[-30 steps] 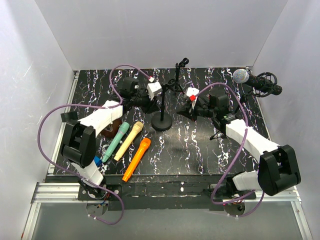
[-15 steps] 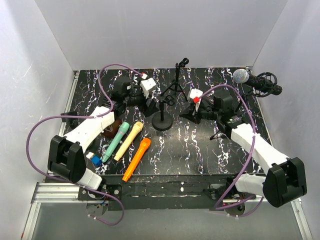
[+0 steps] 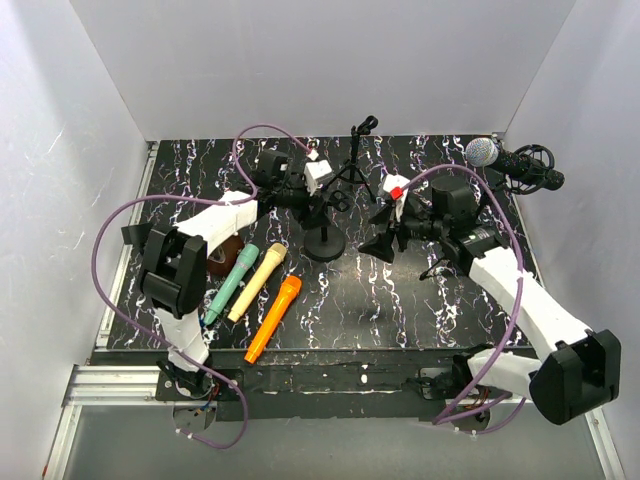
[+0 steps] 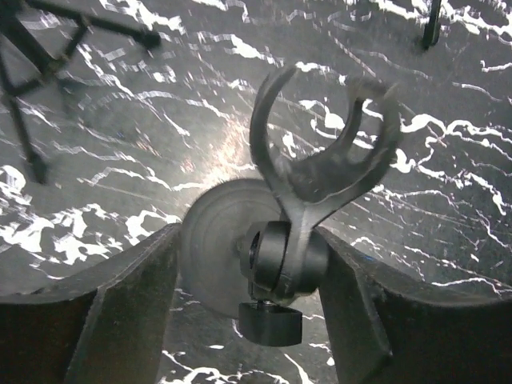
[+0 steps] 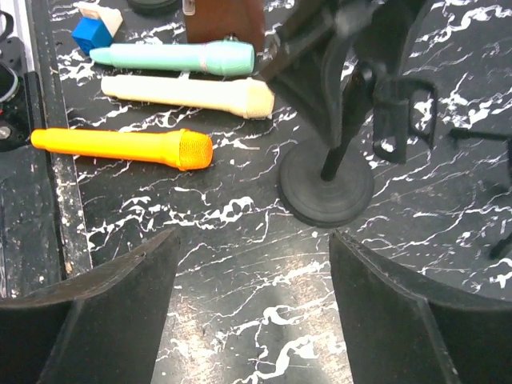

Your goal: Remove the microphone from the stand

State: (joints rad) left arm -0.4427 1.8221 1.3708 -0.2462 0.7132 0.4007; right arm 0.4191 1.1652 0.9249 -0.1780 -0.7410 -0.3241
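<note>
The black stand (image 3: 323, 245) has a round base and a forked clip (image 4: 320, 160), and nothing sits in the clip. My left gripper (image 4: 250, 240) is open, its fingers on either side of the swivel joint under the clip. The right-hand finger is close against the joint and the left-hand one stands apart from it. My right gripper (image 5: 254, 240) is open and empty, well above the table just in front of the stand's base (image 5: 326, 192). Three microphones lie left of the stand: teal (image 3: 233, 283), cream (image 3: 257, 281) and orange (image 3: 273, 318).
A silver-headed microphone (image 3: 483, 152) sits in a shock mount at the back right. A thin tripod stand (image 3: 355, 165) rises behind the round-based stand. A brown block (image 3: 222, 262) and a blue cube (image 5: 90, 34) lie near the teal microphone. White walls enclose the table.
My left gripper shifted only slightly at the stand's top, with its jaws around the clip joint. My right gripper has opened and points nearly level in front of the base.
</note>
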